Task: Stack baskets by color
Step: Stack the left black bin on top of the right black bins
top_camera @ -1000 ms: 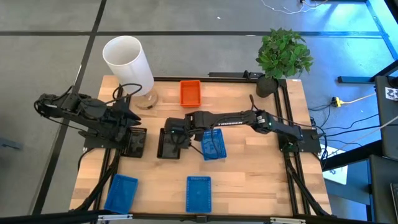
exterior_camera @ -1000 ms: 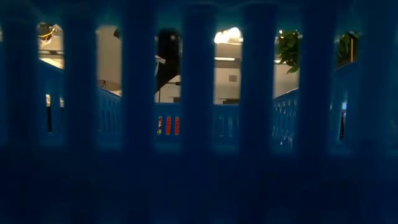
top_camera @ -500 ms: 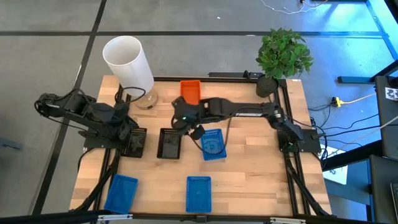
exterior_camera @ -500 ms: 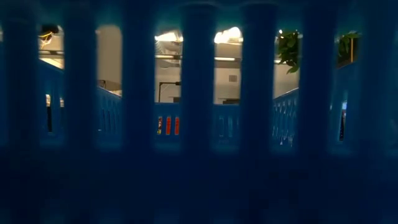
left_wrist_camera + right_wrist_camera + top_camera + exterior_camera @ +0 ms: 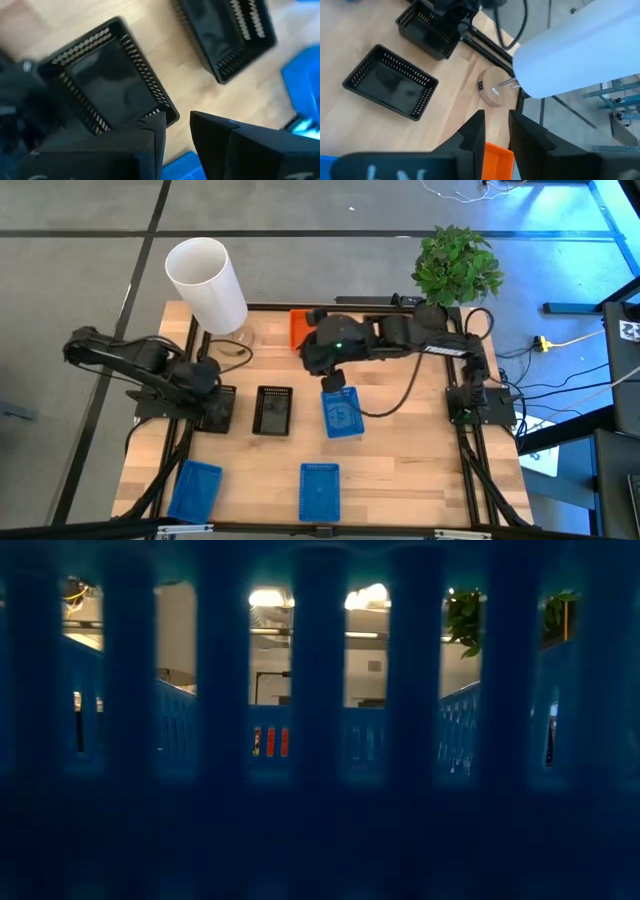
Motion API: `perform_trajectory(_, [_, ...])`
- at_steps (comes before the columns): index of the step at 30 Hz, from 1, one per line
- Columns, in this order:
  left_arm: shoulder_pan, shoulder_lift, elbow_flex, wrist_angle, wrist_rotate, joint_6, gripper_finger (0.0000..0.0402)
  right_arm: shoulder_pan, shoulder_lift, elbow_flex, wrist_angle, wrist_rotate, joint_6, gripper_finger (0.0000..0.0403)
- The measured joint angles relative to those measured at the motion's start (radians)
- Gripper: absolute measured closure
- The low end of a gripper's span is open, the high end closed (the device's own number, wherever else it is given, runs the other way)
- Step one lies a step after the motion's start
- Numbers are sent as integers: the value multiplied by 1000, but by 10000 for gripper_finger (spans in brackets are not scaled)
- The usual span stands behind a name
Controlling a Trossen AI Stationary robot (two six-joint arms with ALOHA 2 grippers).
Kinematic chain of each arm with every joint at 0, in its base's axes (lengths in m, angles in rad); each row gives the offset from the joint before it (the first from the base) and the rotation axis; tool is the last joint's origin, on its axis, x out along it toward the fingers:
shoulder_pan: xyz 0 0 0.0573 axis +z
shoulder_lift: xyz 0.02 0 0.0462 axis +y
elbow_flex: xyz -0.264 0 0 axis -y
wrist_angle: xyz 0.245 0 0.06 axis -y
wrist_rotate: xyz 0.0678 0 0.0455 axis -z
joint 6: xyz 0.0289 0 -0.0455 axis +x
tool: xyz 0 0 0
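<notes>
The right gripper [image 5: 322, 360], fingers slightly parted and holding nothing, is hovering beside the orange basket [image 5: 298, 328]. The left gripper [image 5: 207, 383], narrowly parted and empty, is hanging over a black basket [image 5: 217, 408].

Bare table [image 5: 400, 440] lies open right of the central blue basket [image 5: 341, 412]. A narrow lane separates the two black baskets [image 5: 273, 409]. The white cylinder [image 5: 206, 284] and plant pot [image 5: 430, 317] block the far edge.
</notes>
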Motion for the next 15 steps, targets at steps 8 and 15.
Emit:
perform_trajectory(8, [0, 99, -55, 25, -26, -204, 324, 0, -38, 0, -11, -1, 2, 315])
perform_trajectory(15, [0, 152, -160, 194, -20, -221, 323, 0, -54, 0, -61, -1, 2, 315])
